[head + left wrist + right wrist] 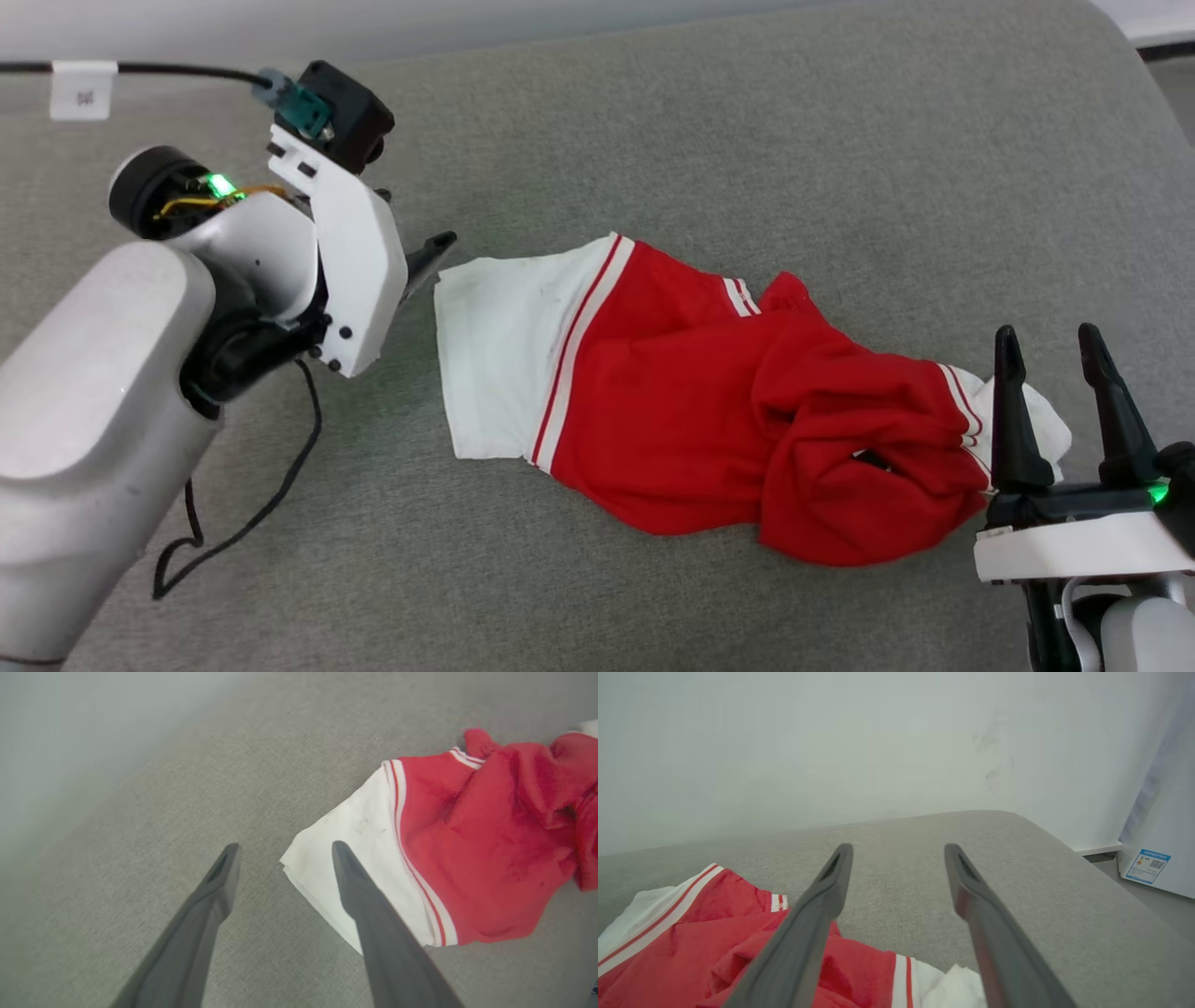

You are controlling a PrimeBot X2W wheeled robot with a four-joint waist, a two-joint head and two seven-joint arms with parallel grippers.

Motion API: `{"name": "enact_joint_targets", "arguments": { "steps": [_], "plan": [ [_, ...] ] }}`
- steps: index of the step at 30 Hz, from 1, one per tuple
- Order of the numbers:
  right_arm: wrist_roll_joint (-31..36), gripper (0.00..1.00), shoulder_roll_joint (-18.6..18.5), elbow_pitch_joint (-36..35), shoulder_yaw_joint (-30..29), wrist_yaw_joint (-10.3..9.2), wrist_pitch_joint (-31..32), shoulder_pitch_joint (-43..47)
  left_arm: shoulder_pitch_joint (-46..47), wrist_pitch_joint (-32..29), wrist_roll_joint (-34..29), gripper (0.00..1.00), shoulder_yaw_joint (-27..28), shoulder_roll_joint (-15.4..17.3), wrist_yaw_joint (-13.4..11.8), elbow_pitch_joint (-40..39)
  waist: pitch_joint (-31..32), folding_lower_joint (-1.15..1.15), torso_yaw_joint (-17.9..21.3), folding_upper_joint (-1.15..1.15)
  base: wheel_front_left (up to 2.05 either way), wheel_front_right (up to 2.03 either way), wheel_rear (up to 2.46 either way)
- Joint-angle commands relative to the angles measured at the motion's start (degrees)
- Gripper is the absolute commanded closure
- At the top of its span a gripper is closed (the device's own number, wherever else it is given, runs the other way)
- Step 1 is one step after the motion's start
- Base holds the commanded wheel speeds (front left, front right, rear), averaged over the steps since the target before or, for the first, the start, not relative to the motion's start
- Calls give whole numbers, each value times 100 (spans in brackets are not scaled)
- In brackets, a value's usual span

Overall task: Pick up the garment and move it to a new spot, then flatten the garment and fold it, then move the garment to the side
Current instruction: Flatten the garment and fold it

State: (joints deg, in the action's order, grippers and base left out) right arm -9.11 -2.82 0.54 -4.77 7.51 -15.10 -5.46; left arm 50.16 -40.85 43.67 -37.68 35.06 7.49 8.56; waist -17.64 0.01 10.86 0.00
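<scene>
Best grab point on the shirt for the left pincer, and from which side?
Probably the white sleeve of the shirt: it lies flat, its free edge facing the open left pincer. Come in low from the robot's left, sliding under that edge. The red middle is bunched.

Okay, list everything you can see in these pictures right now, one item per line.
garment: one, red with white sleeves and striped trim, crumpled on the surface between the grippers
padded surface: one, grey, beneath the garment
cable: one, black with a white tag, far left corner
wall: one, white, behind the surface
box: one, white with a blue sticker, beyond the surface's right end
left gripper: one, dark fingers, open by the white sleeve
right gripper: one, dark fingers, open at the garment's other end
</scene>
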Motion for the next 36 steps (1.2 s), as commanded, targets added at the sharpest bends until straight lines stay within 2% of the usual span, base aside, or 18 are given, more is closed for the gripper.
{"name": "enact_joint_targets", "arguments": {
  "steps": [1,6,15,16,17,18,27,36],
  "plan": [
    [-71,0,-10,-12,19,-4,-9,-101,208,-191,98,0,-132,80,-10,79,-291,-1,261,0,0,0,0],
    [-131,0,-10,-6,112,-4,-9,-206,711,-702,380,0,-605,201,-10,405,-573,-1,453,0,0,0,0],
    [-250,0,-11,-20,173,-4,-9,-276,789,-668,487,0,-1211,310,-9,1058,-799,-1,632,0,0,0,0],
    [-245,0,-11,-25,162,-4,-9,-275,756,-643,537,63,-1239,296,-9,1139,-810,-1,625,0,0,0,0],
    [-245,0,-11,-25,162,-4,-9,-275,756,-643,537,63,-1239,296,-9,1139,-810,-1,625,0,0,0,0],
    [-241,0,-11,-30,142,-4,-9,-275,747,-582,552,100,-1264,269,-9,1174,-820,-1,608,0,0,0,0],
    [17,0,-12,-8,80,-3,-9,-210,771,693,594,100,-998,123,-10,1508,-521,-1,171,0,0,0,0],
    [268,0,-12,57,64,-4,-9,-19,178,1687,751,100,-655,377,-99,1640,4,-1,-425,0,0,0,0]
  ]
}}
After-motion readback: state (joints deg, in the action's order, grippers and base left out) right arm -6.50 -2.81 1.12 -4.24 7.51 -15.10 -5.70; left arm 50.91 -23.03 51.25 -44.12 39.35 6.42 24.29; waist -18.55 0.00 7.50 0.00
